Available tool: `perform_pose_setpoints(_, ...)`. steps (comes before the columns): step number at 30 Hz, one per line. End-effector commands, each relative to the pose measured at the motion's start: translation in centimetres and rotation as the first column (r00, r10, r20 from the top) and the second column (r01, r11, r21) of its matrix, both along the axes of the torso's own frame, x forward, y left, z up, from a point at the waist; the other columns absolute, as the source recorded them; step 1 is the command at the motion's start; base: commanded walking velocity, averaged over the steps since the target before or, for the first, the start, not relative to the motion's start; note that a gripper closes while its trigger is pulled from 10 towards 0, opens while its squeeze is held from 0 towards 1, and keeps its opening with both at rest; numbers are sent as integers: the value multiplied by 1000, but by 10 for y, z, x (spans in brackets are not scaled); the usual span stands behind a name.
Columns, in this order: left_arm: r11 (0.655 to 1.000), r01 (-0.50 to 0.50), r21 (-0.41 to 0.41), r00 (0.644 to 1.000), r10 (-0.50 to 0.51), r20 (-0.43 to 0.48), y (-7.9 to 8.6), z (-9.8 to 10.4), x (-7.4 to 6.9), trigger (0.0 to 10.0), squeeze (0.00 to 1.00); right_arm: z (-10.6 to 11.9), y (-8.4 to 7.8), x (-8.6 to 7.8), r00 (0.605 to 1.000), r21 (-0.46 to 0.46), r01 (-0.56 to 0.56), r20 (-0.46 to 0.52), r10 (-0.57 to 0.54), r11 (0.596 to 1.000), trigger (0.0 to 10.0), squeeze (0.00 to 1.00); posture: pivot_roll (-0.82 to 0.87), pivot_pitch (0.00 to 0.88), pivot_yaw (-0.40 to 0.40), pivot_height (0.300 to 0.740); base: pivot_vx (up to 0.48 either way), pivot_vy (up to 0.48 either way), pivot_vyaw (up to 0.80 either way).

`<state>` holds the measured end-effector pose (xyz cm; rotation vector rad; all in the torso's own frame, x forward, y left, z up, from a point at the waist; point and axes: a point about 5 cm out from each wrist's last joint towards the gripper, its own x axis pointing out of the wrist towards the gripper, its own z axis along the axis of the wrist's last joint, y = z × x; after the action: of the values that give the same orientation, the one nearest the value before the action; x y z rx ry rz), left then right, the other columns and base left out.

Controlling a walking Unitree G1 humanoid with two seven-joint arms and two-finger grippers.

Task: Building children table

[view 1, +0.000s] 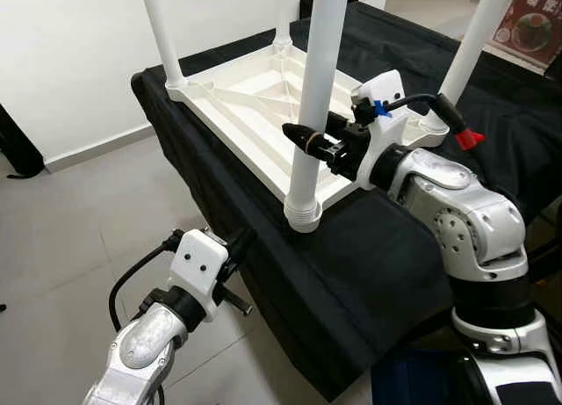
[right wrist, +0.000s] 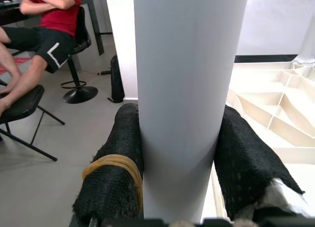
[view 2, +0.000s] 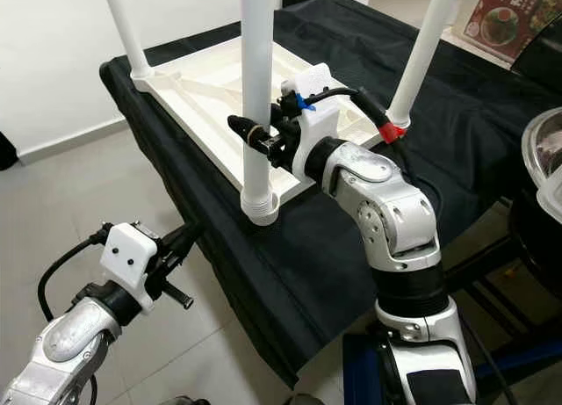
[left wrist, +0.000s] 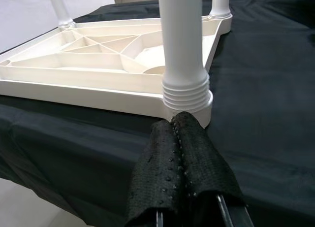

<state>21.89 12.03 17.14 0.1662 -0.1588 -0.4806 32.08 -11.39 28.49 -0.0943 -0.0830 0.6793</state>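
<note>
Left eye view: the white children's table (view 1: 263, 106) lay upside down on a tabletop draped in black cloth (view 1: 369, 256), its underside ribs facing up and its four white legs pointing straight up, long axes vertical. The near leg (view 1: 314, 106) stood in the threaded corner socket (view 1: 303, 213) at the table's near corner, close to the cloth's front edge. The right gripper (view 1: 309, 141) reached in from the right and clamped this leg on its lower part, one black finger on each side. The left gripper (view 1: 239, 240) hung lower, off the tabletop's front edge, over the grey floor (view 1: 61, 247).

Right eye view: the same layout appeared; the right arm's red-tipped cable (view 2: 391, 131) ran beside the far right leg (view 2: 426, 49).

Left wrist view: the left gripper's fingers (left wrist: 167, 173) were pressed together, holding nothing, aimed at the socket's ribbed collar just ahead.

Right wrist view: the leg filled the gap between both padded fingers (right wrist: 113, 163), touching each. A seated person (right wrist: 44, 25) was behind.
</note>
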Motion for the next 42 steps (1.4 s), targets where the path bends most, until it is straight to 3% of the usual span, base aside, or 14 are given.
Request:
perform_pose_setpoints(1, 1000, 10, 8, 1000, -10, -1, -2, 1, -4, 10000, 0, -9, -1, 5, 998, -26, 41, -38, -42, 999, 10000, 0, -27, 176, -23, 740, 0, 0, 0)
perform_pose_setpoints(20, 1000, 9, 13, 1000, -9, 2, -1, 2, -4, 10000, 0, -7, -16, 7, 995, -34, 97, -33, -98, 995, 10000, 0, -28, 173, -14, 740, 0, 0, 0)
perform_pose_setpoints(25, 1000, 8, 16, 1000, -8, 8, 0, 3, -3, 10000, 0, -20, -12, 4, 992, -41, 105, -66, -107, 994, 10000, 0, -23, 171, -16, 740, 0, 0, 0)
perform_pose_setpoints(29, 1000, -1, 19, 1000, 0, 14, 2, 5, -2, 10000, 0, -29, -13, 4, 978, -55, 184, -90, -188, 981, 10000, 0, -19, 169, -16, 740, 0, 0, 0)
perform_pose_setpoints(34, 1000, -13, 24, 1000, 12, 23, 4, 6, 0, 10000, 0, -37, -20, 5, 939, -66, 321, -110, -327, 945, 10000, 0, -24, 168, -12, 740, 0, 0, 0)
perform_pose_setpoints(38, 1000, -15, 25, 1000, 15, 26, 4, 6, 0, 10000, 0, -39, -22, 5, 923, -74, 362, -113, -368, 929, 10000, 0, -26, 167, -11, 740, 0, 0, 0)
perform_pose_setpoints(40, 999, -40, 31, 998, 39, 44, 6, 9, 4, 10000, 0, -37, -30, 2, 854, -117, 511, -45, -519, 852, 10000, 0, -26, 168, -9, 740, 0, 0, 0)
perform_pose_setpoints(42, 998, -52, 33, 998, 50, 49, 7, 9, 5, 10000, 0, -36, -31, 1, 835, -114, 542, -38, -549, 832, 10000, 0, -26, 168, -9, 740, 0, 0, 0)
